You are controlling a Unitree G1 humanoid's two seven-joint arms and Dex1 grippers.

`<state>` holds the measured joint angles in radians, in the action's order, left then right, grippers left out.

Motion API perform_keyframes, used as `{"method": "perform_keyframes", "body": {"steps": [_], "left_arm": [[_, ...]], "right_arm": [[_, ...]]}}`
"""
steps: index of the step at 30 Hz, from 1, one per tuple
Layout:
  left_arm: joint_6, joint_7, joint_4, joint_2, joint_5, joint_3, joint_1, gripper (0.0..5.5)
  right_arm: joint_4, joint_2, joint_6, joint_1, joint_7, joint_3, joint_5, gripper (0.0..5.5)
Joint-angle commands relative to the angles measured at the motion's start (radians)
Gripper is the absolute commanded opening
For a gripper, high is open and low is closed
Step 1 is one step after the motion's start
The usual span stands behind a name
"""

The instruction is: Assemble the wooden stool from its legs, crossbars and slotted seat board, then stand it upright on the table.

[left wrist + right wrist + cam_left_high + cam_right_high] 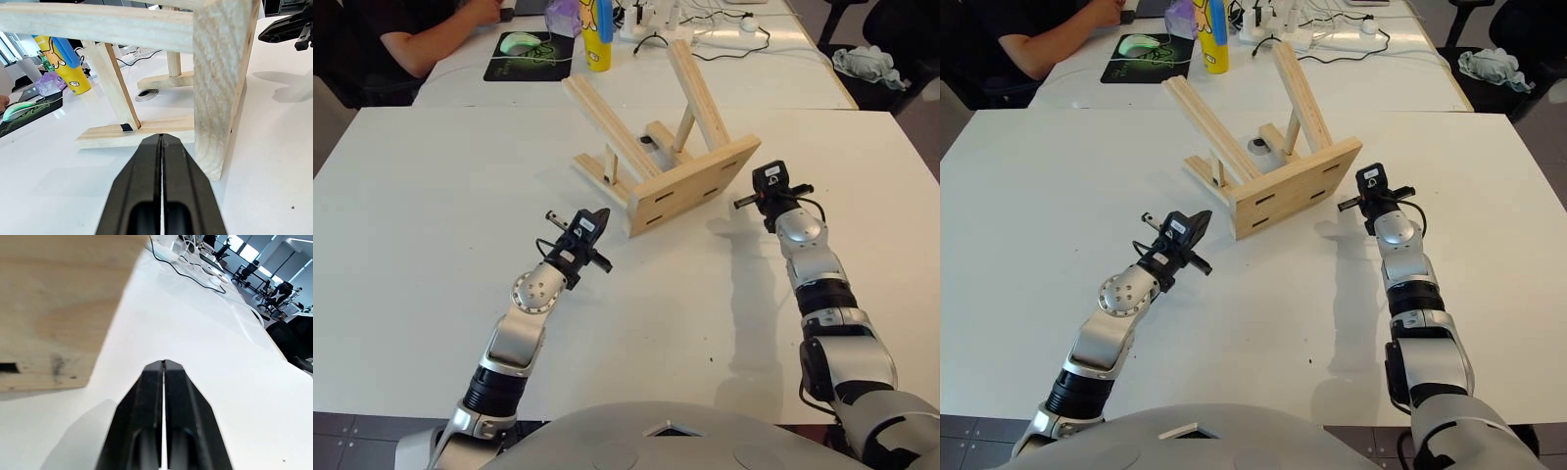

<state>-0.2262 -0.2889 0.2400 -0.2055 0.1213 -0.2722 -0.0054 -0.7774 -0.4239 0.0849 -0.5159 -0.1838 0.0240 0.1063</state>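
Observation:
The wooden stool lies tipped over in the middle of the white table [431, 215]. Its slotted seat board [695, 186] stands on edge and faces me. Two legs [607, 122] slant up and away, and the lower ones rest on the table, joined by crossbars [115, 85]. My left gripper [600, 217] is shut and empty. It hovers just left of the seat board's near corner and points at the board's edge [220, 88]. My right gripper [770, 174], also shut and empty, hangs just right of the seat board's raised corner [58, 308].
A second table behind holds a yellow bottle [598, 39], a mouse on a black pad [521, 44], cables and a power strip [705, 24]. A person sits at its far left. A round grommet [146, 94] lies under the stool.

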Motion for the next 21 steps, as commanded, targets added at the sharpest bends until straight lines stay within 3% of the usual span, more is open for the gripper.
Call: {"method": "perform_keyframes", "body": {"steps": [1, 11, 21], "left_arm": [[-0.004, -0.004, -0.020, 0.004, 0.005, -0.010, -0.007, 0.00], [-0.010, -0.008, -0.031, 0.012, 0.008, -0.033, -0.003, 0.00], [-0.018, -0.015, -0.056, 0.005, 0.003, -0.020, -0.025, 0.00]], "right_arm": [[-0.084, -0.024, 0.094, -0.070, -0.004, 0.012, -0.001, 0.04], [-0.299, -0.009, 0.299, -0.192, -0.125, 0.013, -0.030, 0.04], [-0.278, 0.016, 0.453, -0.148, -0.422, -0.003, -0.106, 0.04]]}}
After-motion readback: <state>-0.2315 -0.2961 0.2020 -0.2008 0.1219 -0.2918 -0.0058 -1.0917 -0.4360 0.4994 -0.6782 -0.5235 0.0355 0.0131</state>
